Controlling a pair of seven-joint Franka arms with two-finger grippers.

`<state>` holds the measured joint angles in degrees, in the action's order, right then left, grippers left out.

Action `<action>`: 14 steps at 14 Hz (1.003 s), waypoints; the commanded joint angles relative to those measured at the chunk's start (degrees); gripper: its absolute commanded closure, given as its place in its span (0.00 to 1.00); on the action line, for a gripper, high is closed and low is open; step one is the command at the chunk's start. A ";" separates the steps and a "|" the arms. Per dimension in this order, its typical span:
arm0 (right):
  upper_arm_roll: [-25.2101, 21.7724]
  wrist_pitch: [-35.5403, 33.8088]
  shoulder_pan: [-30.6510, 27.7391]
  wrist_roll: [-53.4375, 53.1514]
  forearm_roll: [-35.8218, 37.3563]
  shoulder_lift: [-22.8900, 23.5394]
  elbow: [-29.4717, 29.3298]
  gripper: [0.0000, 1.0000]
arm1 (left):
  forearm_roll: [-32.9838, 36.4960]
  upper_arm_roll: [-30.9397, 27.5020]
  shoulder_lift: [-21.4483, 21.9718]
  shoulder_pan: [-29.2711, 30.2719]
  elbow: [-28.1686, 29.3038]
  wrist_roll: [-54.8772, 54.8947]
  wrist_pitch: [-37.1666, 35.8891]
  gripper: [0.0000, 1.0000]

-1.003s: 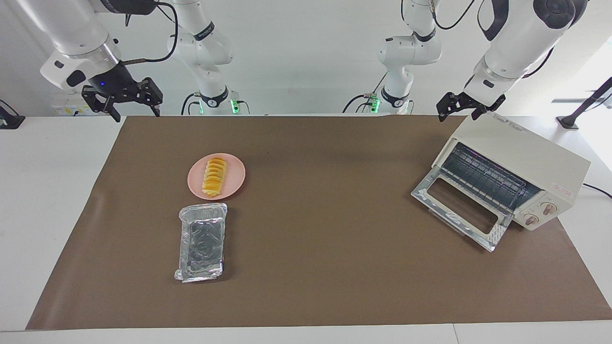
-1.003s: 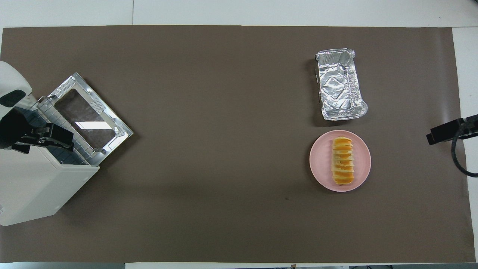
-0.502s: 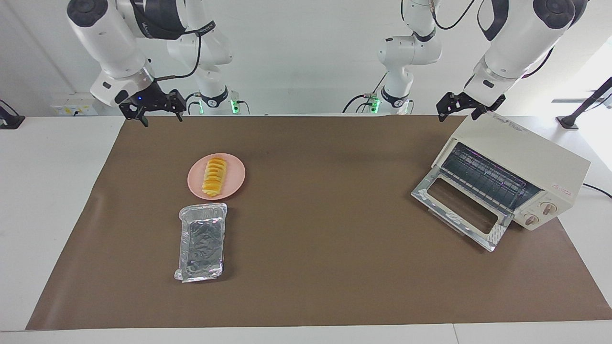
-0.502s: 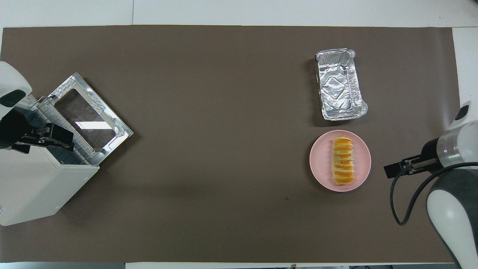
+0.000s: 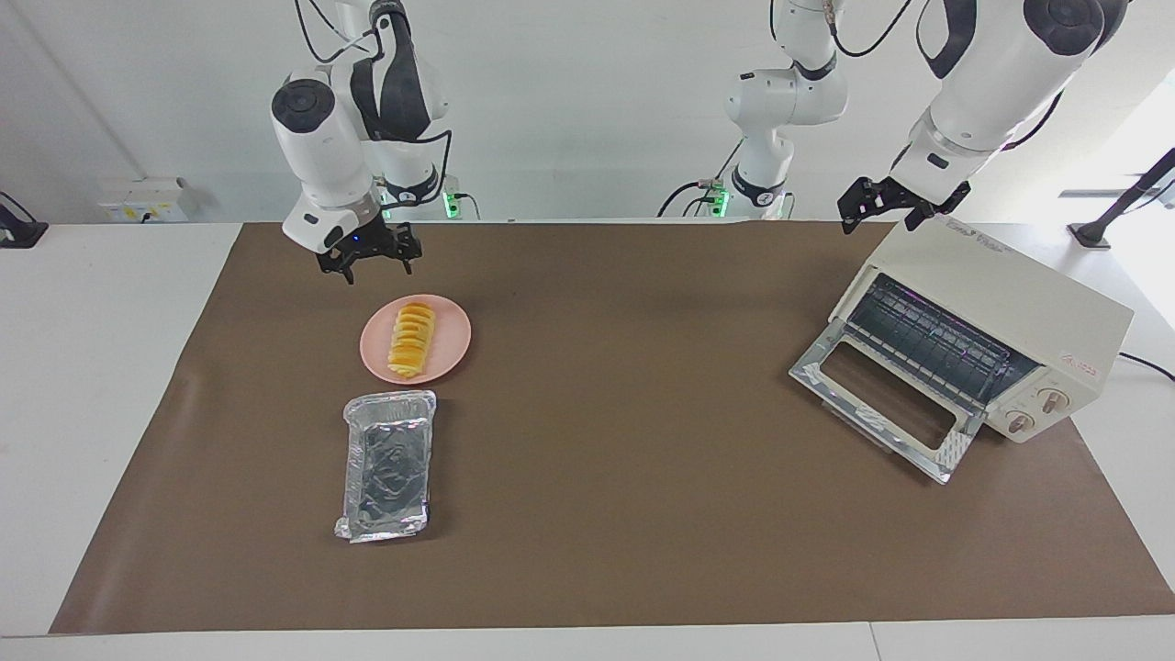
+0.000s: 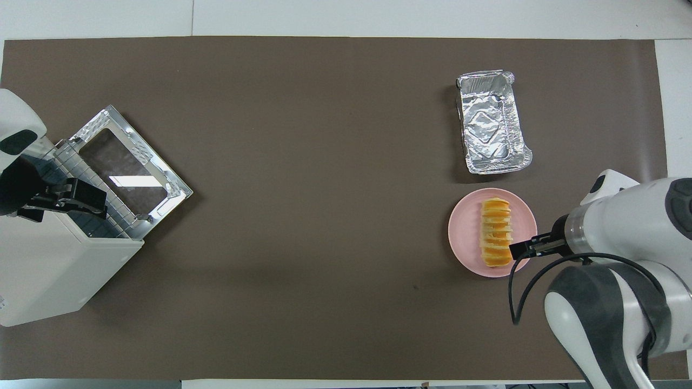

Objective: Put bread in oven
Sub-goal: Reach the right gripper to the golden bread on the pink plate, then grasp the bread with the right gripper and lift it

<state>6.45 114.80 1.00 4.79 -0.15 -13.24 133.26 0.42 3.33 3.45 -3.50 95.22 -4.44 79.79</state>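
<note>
One loaf of bread (image 5: 412, 341), one pink plate (image 5: 452, 347), one foil tray (image 5: 388, 464) and one toaster oven (image 5: 990, 341) stood on the brown mat (image 5: 606, 514) that covered the table; two arms worked above it.

Nearest the robots, the right gripper (image 5: 364, 264) hung in the air over the mat at the plate's robot-side rim, its fingers spread wide with nothing between them and touching nothing. In the overhead view its tip overlapped the plate's rim beside the bread. The left gripper (image 5: 889, 209) hung over the oven's front top edge at the left arm's end of the table, equally wide open and empty; that arm waited.

Next out, the bread lay lengthwise on the plate, toward the right arm's end of the table. The oven sat askew near the mat's edge at the left arm's end, its glass door (image 5: 883, 407) dropped open onto the mat and a wire rack (image 5: 927, 344) showing inside, with two knobs on its front panel.

Farthest out, the tray lay empty just beside the plate, not touching it.

In the overhead view the left arm covered part of the oven's top, and the frame cut off the oven's outer side.
</note>
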 commanded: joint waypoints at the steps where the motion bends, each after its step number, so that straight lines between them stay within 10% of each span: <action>1: -0.04 6.99 1.11 -1.54 0.41 5.66 0.33 0.00 | -0.33 0.27 0.85 0.51 0.14 0.14 -0.60 0.00; 5: -0.04 19.04 1.20 -1.63 0.41 12.52 0.77 0.00 | -0.33 0.27 0.85 0.51 0.14 0.14 -0.60 0.00; 14: -0.13 23.02 1.72 -3.56 0.41 16.40 0.86 0.03 | -0.33 0.27 0.85 0.51 0.14 0.14 -0.60 0.00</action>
<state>6.42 137.02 2.58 2.61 -0.15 2.99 134.08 0.42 3.34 3.45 -3.50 95.22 -4.44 79.79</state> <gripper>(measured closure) 0.004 0.000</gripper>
